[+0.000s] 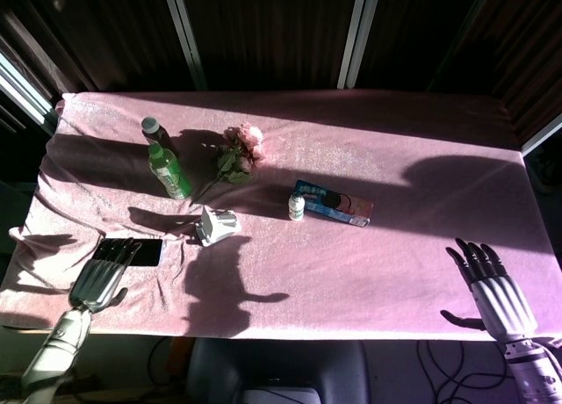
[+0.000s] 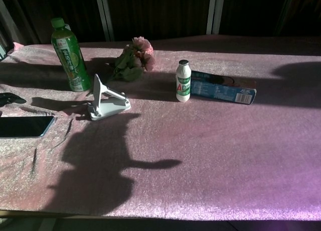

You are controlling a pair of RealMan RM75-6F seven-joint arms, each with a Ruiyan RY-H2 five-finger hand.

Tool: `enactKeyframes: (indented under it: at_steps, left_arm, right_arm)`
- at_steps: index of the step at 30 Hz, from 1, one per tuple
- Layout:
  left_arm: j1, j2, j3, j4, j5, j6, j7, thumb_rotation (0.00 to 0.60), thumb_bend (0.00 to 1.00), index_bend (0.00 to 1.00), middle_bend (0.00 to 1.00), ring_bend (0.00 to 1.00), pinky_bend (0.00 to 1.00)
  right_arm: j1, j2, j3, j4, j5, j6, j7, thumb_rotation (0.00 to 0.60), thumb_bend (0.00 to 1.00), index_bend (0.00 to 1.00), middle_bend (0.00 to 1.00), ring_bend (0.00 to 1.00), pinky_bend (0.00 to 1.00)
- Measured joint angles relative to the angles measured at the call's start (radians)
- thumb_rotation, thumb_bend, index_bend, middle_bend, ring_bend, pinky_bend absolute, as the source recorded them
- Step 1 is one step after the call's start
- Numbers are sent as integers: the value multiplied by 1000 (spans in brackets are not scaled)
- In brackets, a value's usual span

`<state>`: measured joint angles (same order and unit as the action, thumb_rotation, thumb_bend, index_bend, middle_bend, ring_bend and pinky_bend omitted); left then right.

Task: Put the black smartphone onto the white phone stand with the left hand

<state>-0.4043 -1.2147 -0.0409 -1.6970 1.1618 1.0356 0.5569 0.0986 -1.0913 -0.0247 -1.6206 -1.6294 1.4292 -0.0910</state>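
Note:
The black smartphone [image 1: 140, 251] lies flat on the pink cloth near the table's left edge; the chest view shows the smartphone [image 2: 25, 126] at the far left. The white phone stand [image 1: 215, 225] sits just right of it, seen also as the stand [image 2: 106, 101] in the chest view. My left hand [image 1: 103, 280] hovers over the phone's near left end, fingers spread and holding nothing. My right hand [image 1: 490, 290] is open at the table's front right edge, far from both objects. Only my left hand's fingertips appear in the chest view.
A green bottle [image 1: 167, 165] and pink flowers [image 1: 239, 152] stand behind the stand. A small white bottle [image 1: 298, 203] and a blue box [image 1: 338, 205] lie mid-table. The table edge [image 1: 263, 330] runs along the front.

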Motion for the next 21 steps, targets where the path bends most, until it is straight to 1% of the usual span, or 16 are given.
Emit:
enactKeyframes:
  at_steps: [1,4,7,10,14,16,21]
  left_arm:
    - [-24,-14,-10,-1,-61,-15,53,600,327,0,0,0,0]
    - [-85,-48,-33,4,-205,-44,157,600,330,0,1,0,0]
    - [-141,-75,-47,13,-328,-66,221,600,329,0,12,0,0]
    - [-191,-94,-53,25,-422,-91,252,600,330,0,17,0,0]
    - [-244,-113,-55,51,-510,-113,276,600,329,0,72,0,0]
    - [-271,-125,-55,69,-547,-121,283,600,329,3,80,0,0]
    - [-296,-140,-52,92,-576,-133,288,600,329,35,100,0,0]
  right_arm:
    - [1,1,-1,0,-3,-1,2,600,128,0,0,0,0]
    - [3,5,-4,2,-8,-2,10,600,128,0,0,0,0]
    - [2,8,-2,3,-6,1,18,600,128,0,0,0,0]
    - [3,8,-3,4,-7,1,19,600,128,0,0,0,0]
    - [4,7,-4,3,-8,0,15,600,128,0,0,0,0]
    - [3,6,-4,3,-6,-1,15,600,128,0,0,0,0]
    - [3,7,-4,4,-7,0,17,600,128,0,0,0,0]
